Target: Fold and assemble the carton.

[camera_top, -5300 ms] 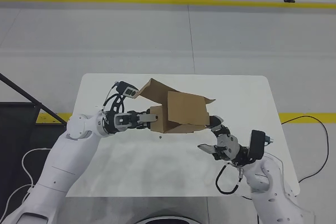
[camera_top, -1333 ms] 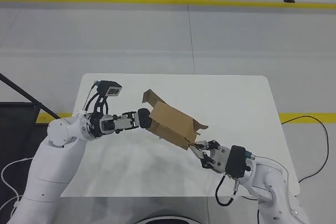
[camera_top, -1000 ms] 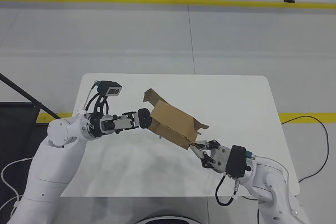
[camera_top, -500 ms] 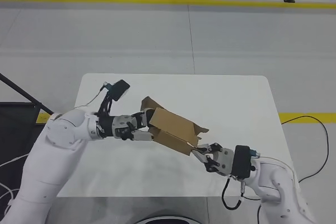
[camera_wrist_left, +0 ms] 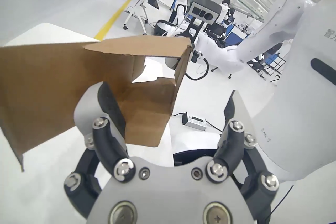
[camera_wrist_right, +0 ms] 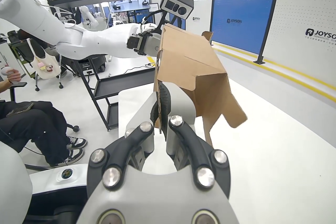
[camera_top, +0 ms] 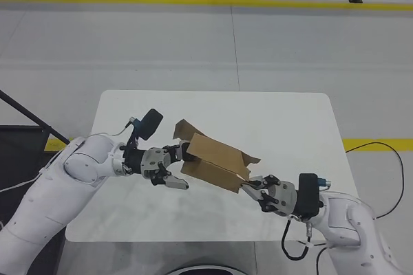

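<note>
The brown corrugated carton (camera_top: 217, 163) is held over the middle of the white worktop (camera_top: 282, 124), apparently lifted clear of it, tilted and slung between the two arms. It is opened into a partly squared sleeve, and loose flaps stand out at both ends. At the end toward the robot's right, one cardboard edge is pinched between the fingers of the right pincer (camera_wrist_right: 160, 104), which is clenched on the carton and seems to bear its weight. At the opposite end the left pincer (camera_wrist_left: 168, 96) is released, with its fingers spread wide. One finger lies against or just beside a short end flap, though contact cannot be told for certain, and the other stands well apart from the cardboard. The step in hand is judged to be a fresh grasp at the left end, so that the sleeve can be squared and its end flaps folded in. For this to be done well, the right-hand pinch should be kept firm and steady, so that the carton is not swung or twisted while the other end is taken. A wall panel near a crease should be chosen rather than a loose flap, which would merely bend. Pressure is best applied along the score lines, and a corner may be rested on the worktop so that the thin board is not buckled or torn.
</note>
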### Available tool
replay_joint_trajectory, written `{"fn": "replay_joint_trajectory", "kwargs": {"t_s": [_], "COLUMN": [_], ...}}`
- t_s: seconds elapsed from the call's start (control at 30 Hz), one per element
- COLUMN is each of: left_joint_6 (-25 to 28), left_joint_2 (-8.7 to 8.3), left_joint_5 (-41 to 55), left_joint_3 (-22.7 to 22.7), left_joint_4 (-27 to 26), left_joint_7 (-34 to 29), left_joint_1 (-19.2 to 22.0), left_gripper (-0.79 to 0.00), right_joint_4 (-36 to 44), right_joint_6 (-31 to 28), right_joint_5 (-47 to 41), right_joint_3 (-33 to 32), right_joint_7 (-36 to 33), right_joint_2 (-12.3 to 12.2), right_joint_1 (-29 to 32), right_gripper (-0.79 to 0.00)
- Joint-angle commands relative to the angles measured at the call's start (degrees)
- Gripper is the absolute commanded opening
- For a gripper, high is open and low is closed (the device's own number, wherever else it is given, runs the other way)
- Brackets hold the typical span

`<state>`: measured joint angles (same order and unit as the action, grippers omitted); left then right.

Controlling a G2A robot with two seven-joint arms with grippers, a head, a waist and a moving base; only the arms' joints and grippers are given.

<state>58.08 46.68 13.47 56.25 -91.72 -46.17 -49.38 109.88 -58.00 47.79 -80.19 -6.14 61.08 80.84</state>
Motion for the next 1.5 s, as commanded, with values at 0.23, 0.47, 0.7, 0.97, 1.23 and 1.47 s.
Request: {"fn": "replay_joint_trajectory", "kwargs": {"t_s": [0.23, 0.47, 0.7, 0.97, 1.23, 1.47], "left_joint_6": [-0.08, -0.31, -0.08, -0.08, -0.08, -0.08], "left_joint_2": [-0.07, 0.08, 0.32, 0.2, -0.02, -0.43], "left_joint_5": [0.3, -2.09, -3.53, -3.33, -3.45, -2.6], "left_joint_3": [0.02, 0.48, 0.7, -0.11, -1.81, -3.47], "left_joint_4": [0.05, -0.74, -1.77, -2.5, -2.38, -3.47], "left_joint_7": [-0.13, 1.19, 0.46, -0.12, -0.12, -0.12], "left_joint_1": [0.01, -0.48, -0.31, 0.03, 1.1, 1.91], "left_gripper": [0.0, 0.0, 0.0, -0.126, -0.332, -0.502], "right_joint_4": [0.13, 0.7, 0.3, 0.05, -0.29, -0.63], "right_joint_6": [0.0, 1.15, 0.59, 0.18, 0.13, 0.32], "right_joint_5": [-0.69, -0.47, -1.68, -3.32, -4.41, -5.1], "right_joint_3": [0.08, 0.67, 1.25, 1.71, 1.96, 2.29], "right_joint_7": [-0.49, -0.88, -2.49, -3.83, -4.66, -5.1], "right_joint_2": [-0.3, -0.28, -0.53, -0.82, -1.08, -1.25], "right_joint_1": [-0.07, 0.13, -0.39, -1.09, -1.47, -1.9], "right_gripper": [-0.785, -0.785, -0.785, -0.785, -0.785, -0.785]}}
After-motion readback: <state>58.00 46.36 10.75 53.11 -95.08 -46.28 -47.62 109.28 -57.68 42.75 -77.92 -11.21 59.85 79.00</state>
